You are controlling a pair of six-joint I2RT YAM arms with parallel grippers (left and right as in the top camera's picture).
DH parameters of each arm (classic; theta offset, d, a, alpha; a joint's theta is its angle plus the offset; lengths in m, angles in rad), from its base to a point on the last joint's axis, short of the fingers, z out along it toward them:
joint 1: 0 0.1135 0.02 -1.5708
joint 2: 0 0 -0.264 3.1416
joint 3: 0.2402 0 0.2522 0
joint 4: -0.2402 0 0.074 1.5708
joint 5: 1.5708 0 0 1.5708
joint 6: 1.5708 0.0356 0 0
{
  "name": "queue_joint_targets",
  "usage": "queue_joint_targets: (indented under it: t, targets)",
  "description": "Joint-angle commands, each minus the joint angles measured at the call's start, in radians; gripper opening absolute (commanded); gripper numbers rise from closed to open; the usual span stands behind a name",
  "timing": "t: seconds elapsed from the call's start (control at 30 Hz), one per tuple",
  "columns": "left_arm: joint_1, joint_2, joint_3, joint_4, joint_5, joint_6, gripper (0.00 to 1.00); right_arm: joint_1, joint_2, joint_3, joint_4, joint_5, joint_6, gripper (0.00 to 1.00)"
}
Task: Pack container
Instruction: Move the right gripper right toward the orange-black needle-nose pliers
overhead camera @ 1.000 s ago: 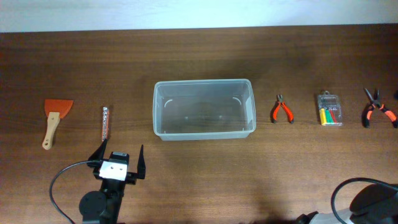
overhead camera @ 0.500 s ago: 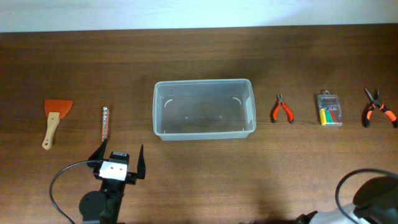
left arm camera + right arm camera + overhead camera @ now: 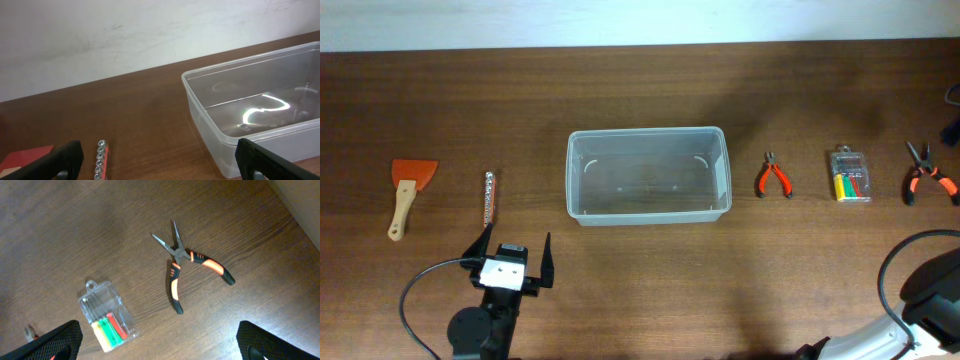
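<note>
Since the earlier overhead frames the right arm has swung: its dark bulk and cable loop at the lower right sit elsewhere, and a dark part now shows at the right edge. The left arm and every tool lie as they did.

The container [image 3: 620,217], a clear rectangular tub, stands empty in the middle of the worktop [image 3: 770,80], so packing has not begun. Right of it, each well apart from the next, lie small orange-handled cutters [image 3: 774,177], a clear case of coloured bits [image 3: 850,177] and long-nose pliers [image 3: 180,256] with orange-and-black grips. Left of it lie a rail of small sockets [image 3: 489,198] and, further out, an orange scraper [image 3: 408,190] with a wooden handle.

The left gripper [image 3: 515,248] hangs near the front edge, just short of the socket rail, fingers spread wide and empty. The right gripper [image 3: 160,342] looks down on the pliers and the case, also spread wide, holding nothing.

Risks, as I judge them: the pliers lie flat and thin, so a grasp may scrape the wood or catch one handle and let the tool swing open. The smooth case could slip from the pads. The tub looks light, and a bump on its rim may push it along.

No brand, label or writing can be read anywhere.
</note>
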Motion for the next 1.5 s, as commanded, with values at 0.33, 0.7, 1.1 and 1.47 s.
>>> queue_joint_targets:
  t: [0.33,0.7,1.1,1.47]
  targets:
    - [0.005,-0.008,-0.006,0.003,-0.007,-0.009,0.99,0.051,0.212,0.013,-0.055,0.139,0.056,0.99]
    - [0.005,-0.008,-0.006,0.003,-0.008,-0.009,0.99,0.057,0.283,0.027,-0.053,0.131,0.129,0.99]
    - [0.005,-0.008,-0.006,0.003,-0.007,-0.009,0.99,0.057,0.296,0.04,-0.053,0.072,-0.089,0.99]
    - [0.005,-0.008,-0.006,0.003,-0.007,-0.009,0.99,0.057,0.337,0.04,-0.013,0.076,-0.136,0.99]
